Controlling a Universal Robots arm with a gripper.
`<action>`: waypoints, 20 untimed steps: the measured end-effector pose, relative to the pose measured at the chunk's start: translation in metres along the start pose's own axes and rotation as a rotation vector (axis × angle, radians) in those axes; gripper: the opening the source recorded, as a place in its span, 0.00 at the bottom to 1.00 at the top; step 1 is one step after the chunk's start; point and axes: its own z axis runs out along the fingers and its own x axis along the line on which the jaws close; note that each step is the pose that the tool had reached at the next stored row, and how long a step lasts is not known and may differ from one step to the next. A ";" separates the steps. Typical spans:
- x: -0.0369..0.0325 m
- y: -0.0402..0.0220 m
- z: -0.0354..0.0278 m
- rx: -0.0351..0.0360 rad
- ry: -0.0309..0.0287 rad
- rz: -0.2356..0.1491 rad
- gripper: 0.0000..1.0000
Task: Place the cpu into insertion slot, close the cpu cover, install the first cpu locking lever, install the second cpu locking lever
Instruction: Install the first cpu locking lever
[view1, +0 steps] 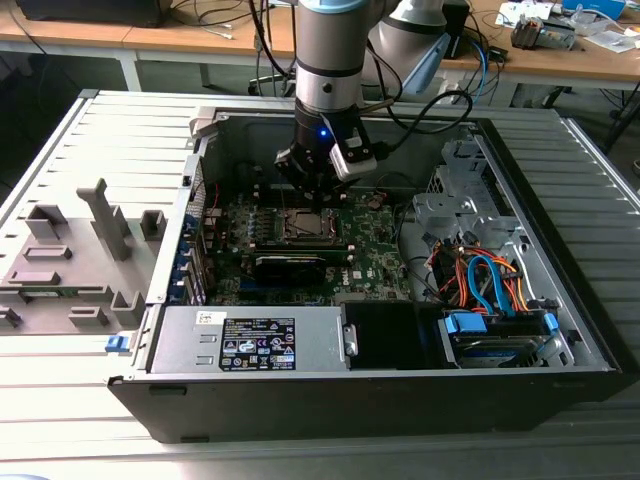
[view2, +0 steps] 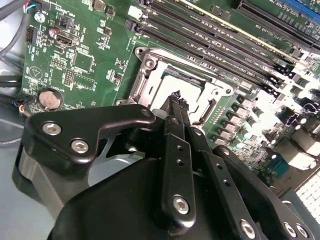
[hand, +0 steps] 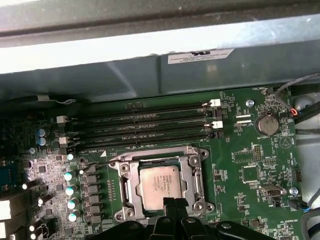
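Grey fixture tray (view1: 70, 262): well clear of the insertion slot (view1: 305, 226), toward the exterior view's left. Cpu (hand: 160, 184): seated flat in that slot, with the cpu cover (hand: 129, 186) framing it, apparently lowered. Gripper (view2: 177, 100): poised just above the slot, fingers pinched together, carrying nothing.

Judgement: the chip is light, rigid and delicate, so hold it by the edges only. The cover is thin, springy metal, so press on its rim.

Cable bundle (view1: 485, 280): well off the slot, toward the exterior view's right.
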 end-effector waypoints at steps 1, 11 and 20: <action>0.0000 0.0000 0.0000 0.0000 -0.0002 -0.008 0.11; 0.0000 0.0000 0.0000 -0.0004 -0.0020 -0.067 0.11; 0.0001 0.0000 -0.0001 -0.0038 -0.0038 -0.136 0.11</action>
